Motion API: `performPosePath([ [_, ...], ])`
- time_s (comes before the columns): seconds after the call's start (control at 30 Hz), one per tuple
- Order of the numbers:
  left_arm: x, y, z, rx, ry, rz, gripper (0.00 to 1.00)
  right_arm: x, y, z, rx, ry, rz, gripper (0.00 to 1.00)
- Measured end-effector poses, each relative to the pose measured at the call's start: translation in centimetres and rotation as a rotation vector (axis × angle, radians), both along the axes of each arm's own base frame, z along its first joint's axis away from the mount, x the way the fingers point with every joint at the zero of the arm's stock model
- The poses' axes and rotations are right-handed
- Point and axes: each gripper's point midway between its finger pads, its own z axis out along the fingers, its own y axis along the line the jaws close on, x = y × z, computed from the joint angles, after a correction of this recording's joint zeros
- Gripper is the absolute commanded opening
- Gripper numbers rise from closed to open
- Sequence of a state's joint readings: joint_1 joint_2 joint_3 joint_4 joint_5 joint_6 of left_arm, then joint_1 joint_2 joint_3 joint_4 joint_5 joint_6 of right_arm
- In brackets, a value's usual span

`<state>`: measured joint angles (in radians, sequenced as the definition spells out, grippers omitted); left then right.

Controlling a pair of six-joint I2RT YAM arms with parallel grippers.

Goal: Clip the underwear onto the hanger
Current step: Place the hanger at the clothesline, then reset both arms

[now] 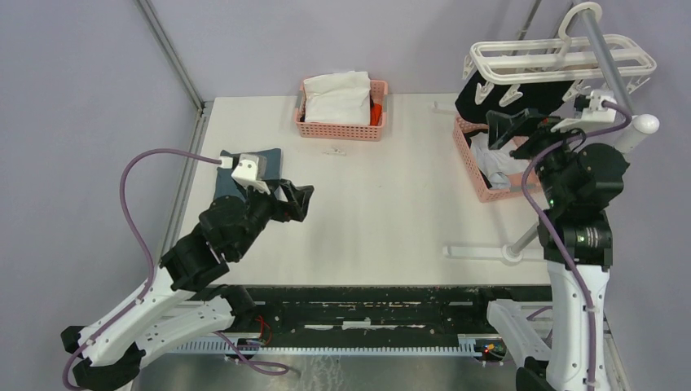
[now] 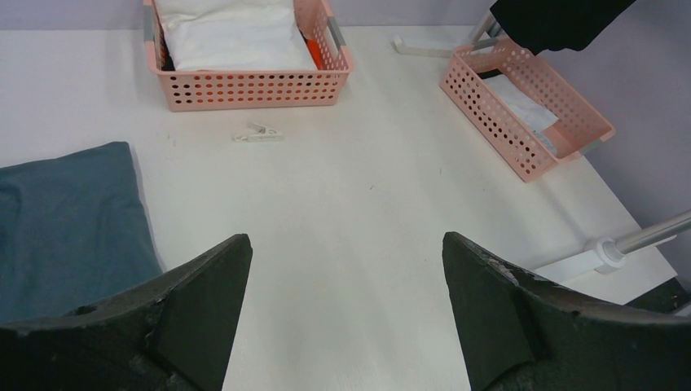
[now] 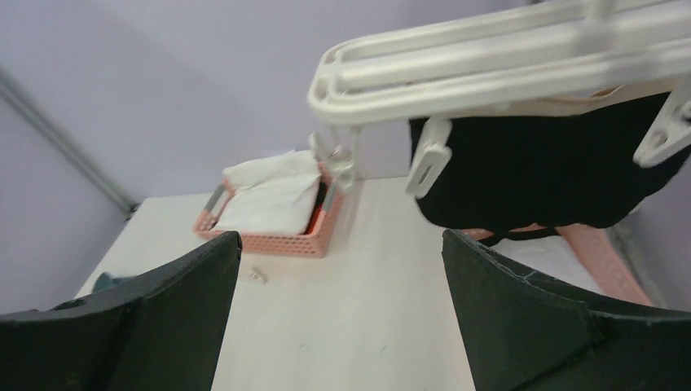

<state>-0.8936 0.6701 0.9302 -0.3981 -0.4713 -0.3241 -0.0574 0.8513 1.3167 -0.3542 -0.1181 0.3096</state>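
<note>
Black underwear hangs from the white hanger, above the right-hand pink basket. Right gripper spread wide, empty, just below it; left gripper spread wide too.

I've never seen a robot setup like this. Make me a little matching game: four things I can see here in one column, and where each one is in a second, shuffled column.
Things:
1. underwear
2. blue-grey cloth
3. loose clip
4. white garment

Places:
A. inside the far pink basket
B. spread flat on the table, left side
C. hanging under the hanger
D. alone on the table, just in front of the far pink basket

Pairs: 1-C, 2-B, 3-D, 4-A
</note>
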Motion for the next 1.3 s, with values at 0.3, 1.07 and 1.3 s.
performPosePath([
  [0.3, -1.5, 3.0, -2.0, -0.012, -0.017, 0.044, 0.99, -6.4, 3.8, -6.3, 0.040, 0.073, 0.192, 1.00],
  [1.07, -2.0, 6.4, -6.9, 0.032, -0.005, 0.152, 0.99, -9.5, 4.4, -21.3, 0.061, 0.367, 0.208, 1.00],
  [1.3, -1.9, 6.4, -7.0, 0.041, 0.001, 0.157, 0.99, -10.2, 4.7, -21.0, 0.033, 0.326, 0.226, 1.00],
])
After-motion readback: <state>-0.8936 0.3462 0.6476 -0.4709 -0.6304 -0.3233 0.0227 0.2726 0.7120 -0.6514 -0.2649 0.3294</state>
